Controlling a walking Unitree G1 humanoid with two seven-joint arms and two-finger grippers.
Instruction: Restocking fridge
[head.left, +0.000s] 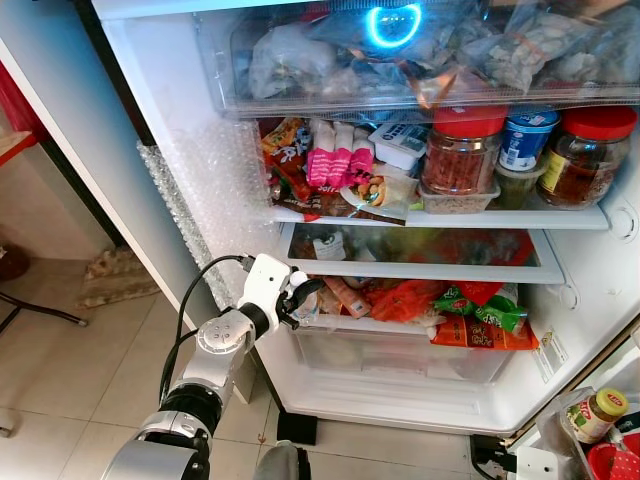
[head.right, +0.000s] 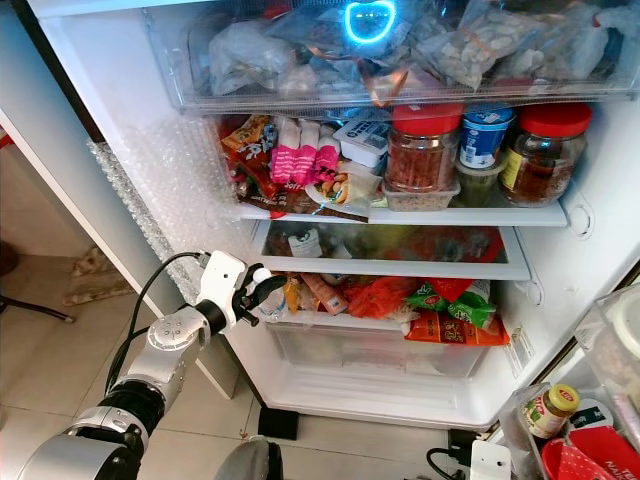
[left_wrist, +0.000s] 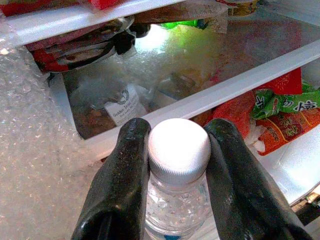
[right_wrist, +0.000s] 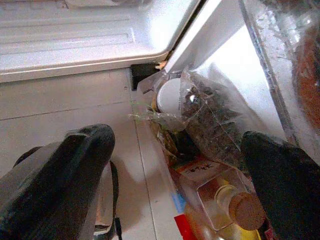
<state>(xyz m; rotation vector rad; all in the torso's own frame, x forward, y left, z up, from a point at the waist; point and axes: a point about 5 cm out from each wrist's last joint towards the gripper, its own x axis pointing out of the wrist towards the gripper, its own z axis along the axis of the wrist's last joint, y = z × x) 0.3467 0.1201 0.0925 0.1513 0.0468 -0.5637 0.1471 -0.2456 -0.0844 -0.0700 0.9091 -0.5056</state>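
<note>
An open fridge (head.left: 210, 170) stands before me, its shelves packed with jars, packets and bags. My left gripper (head.left: 305, 295) reaches to the left end of the lower shelf (head.left: 330, 322) and is shut on a small clear water bottle (left_wrist: 176, 197) with a white cap (left_wrist: 178, 150); both black fingers (left_wrist: 122, 180) clamp its neck. In the right eye view the left gripper (head.right: 262, 290) and bottle sit beside red and orange packets (head.right: 375, 295). My right gripper (right_wrist: 175, 175) is open, its fingers (right_wrist: 65, 170) spread wide above the floor by the fridge door's bins.
Above the bottle runs a glass shelf (head.left: 420, 268), then a shelf with red-lidded jars (head.left: 462, 150). A clear crisper drawer (head.left: 400, 355) sits below. Bubble wrap (head.left: 200, 180) lines the fridge's left wall. The door bin at lower right holds a jar (head.left: 597, 413) and bagged goods (right_wrist: 210, 120).
</note>
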